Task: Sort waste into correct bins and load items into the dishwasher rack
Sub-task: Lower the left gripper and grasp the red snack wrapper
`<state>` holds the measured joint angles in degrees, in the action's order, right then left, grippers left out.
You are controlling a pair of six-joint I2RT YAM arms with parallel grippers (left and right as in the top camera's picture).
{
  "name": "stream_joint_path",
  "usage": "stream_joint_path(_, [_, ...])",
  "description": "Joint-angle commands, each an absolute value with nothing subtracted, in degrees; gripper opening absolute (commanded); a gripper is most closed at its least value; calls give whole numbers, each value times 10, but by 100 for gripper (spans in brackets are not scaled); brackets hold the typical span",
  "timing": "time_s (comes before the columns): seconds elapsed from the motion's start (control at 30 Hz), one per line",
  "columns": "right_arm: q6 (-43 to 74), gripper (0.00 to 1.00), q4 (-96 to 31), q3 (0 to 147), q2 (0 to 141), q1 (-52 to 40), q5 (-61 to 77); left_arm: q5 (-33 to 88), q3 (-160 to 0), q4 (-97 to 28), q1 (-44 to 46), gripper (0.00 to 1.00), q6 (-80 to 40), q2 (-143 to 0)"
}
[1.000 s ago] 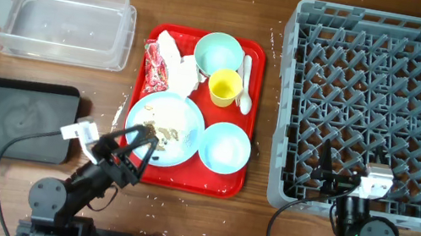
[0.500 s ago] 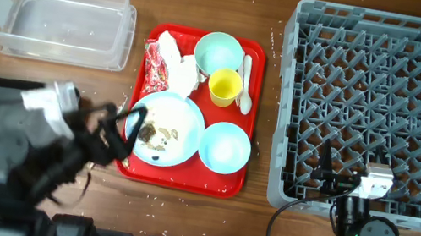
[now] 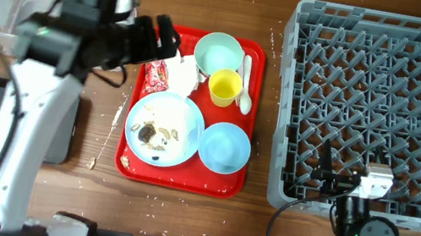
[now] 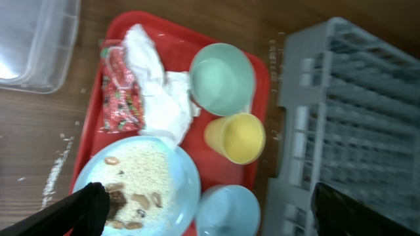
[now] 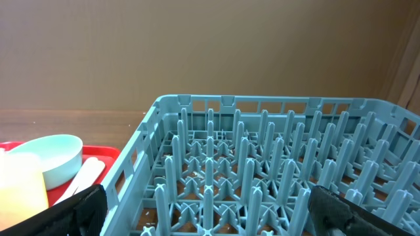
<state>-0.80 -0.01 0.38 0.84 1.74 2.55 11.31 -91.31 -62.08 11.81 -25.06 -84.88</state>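
The left gripper [image 3: 164, 36] hangs near the red wrapper [image 4: 120, 88], its fingers spread wide (nothing between them). The right gripper [image 3: 328, 179] is also open, at the dishwasher rack [image 5: 262, 164].

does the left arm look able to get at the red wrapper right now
Probably yes: the left claw hangs open near the red wrapper, which lies uncovered on the red tray beside the napkins, nothing between them.

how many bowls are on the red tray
2. The far bowl sits at the red tray's back edge beside the yellow cup; the near bowl is in its front right corner, next to the plate. None seems hidden.
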Motion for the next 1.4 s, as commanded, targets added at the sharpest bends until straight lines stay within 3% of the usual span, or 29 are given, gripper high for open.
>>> stream_joint_path(0.0, [-15, 100, 1, 3, 6, 21, 23, -61, -924, -622, 157, 100, -279, -908])
stream_joint_path(0.4, [-15, 100, 1, 3, 6, 21, 23, -72, -924, -568, 162, 97, -279, -1089])
stream_joint_path(0.47, [-15, 100, 1, 3, 6, 21, 23, -74, -924, -561, 162, 67, -295, -1102])
stream_joint_path(0.63, [-15, 100, 1, 3, 6, 21, 23, -127, -921, -554, 161, 38, -340, -1120])
stream_joint_path(0.8, [-15, 100, 1, 3, 6, 21, 23, -127, -921, -549, 161, 46, -354, -1149])
stream_joint_path(0.93, [-15, 100, 1, 3, 6, 21, 23, -127, -921, -545, 161, 36, -354, -1165])
stream_joint_path(1.37, [-15, 100, 1, 3, 6, 21, 23, -125, -920, -518, 161, 34, -354, -1218])
